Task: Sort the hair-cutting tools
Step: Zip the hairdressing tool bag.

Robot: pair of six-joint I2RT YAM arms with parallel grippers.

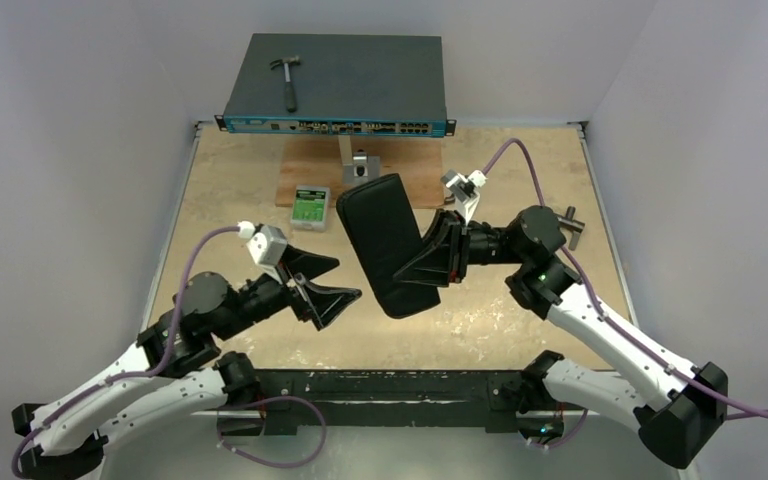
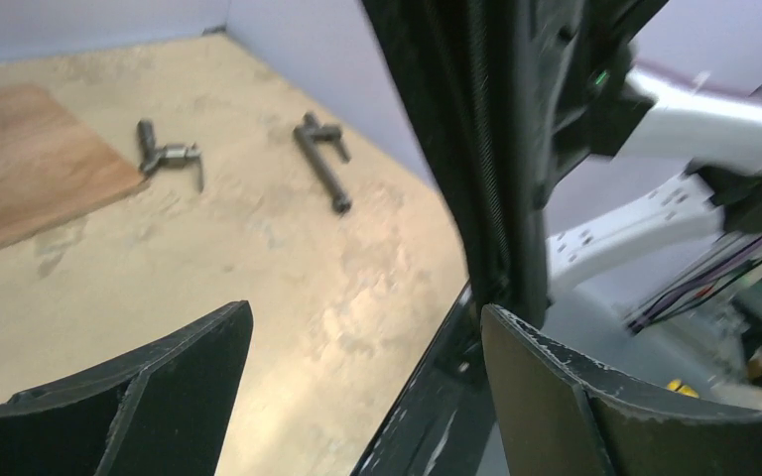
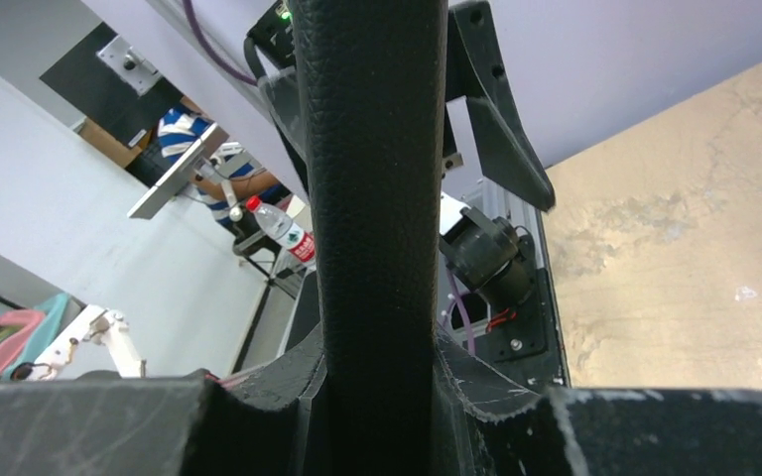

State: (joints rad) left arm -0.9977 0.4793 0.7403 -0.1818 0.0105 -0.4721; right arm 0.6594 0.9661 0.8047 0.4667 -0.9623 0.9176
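The hair-cutting tools do not show in any view. A long black leather case (image 1: 385, 240) hangs tilted above the middle of the table, and my right gripper (image 1: 428, 255) is shut on its right edge. In the right wrist view the case (image 3: 377, 178) runs up between the pads of that gripper (image 3: 382, 357), which press on both of its sides. My left gripper (image 1: 348, 278) stands open just left of the case's lower end and holds nothing. From the left wrist, the case (image 2: 476, 149) rises by the right finger of the gripper (image 2: 365, 312), with bare table between the jaws.
A blue-grey network box (image 1: 335, 85) at the back carries a hammer (image 1: 286, 78). A wooden board (image 1: 310, 165) and a small green-white box (image 1: 311, 206) lie behind the case. One grey T-handle tool lies near the right wall, another by the board's right edge.
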